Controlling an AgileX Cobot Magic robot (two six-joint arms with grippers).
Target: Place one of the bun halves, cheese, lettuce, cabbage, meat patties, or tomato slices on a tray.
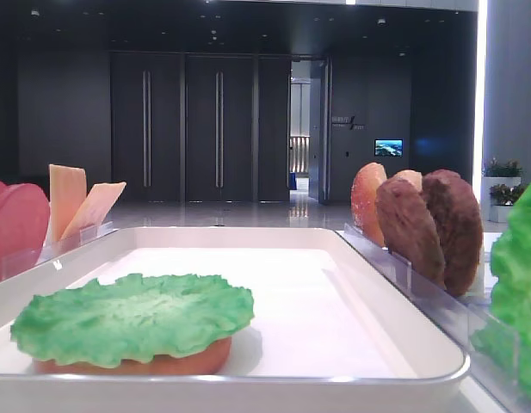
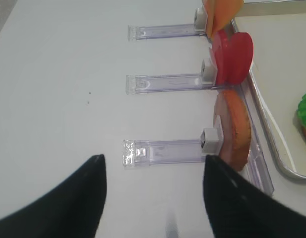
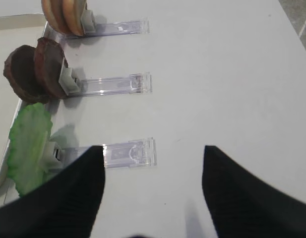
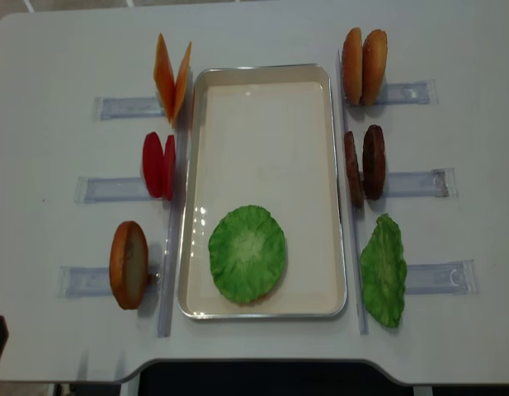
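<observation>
The white tray (image 4: 337, 190) lies mid-table. On its near part a lettuce leaf (image 4: 247, 252) (image 1: 132, 318) covers a bun half (image 1: 136, 363). Left of the tray stand cheese (image 4: 172, 78), tomato slices (image 4: 158, 165) (image 2: 233, 57) and a bun half (image 4: 128, 264) (image 2: 234, 129). On the right stand two bun halves (image 4: 364, 66), meat patties (image 4: 364, 165) (image 3: 36, 72) and a second lettuce leaf (image 4: 383, 271) (image 3: 28, 146). No cabbage is in view. My right gripper (image 3: 153, 148) hovers open over bare table right of the lettuce rack. My left gripper (image 2: 155, 157) is open and empty beside the left bun half.
Clear plastic slotted racks (image 4: 419, 186) (image 3: 128, 153) (image 2: 162, 151) hold the food upright on both sides of the tray. The table's front edge (image 4: 254, 361) runs close below the tray. A dark hall with doors (image 1: 218, 129) lies beyond.
</observation>
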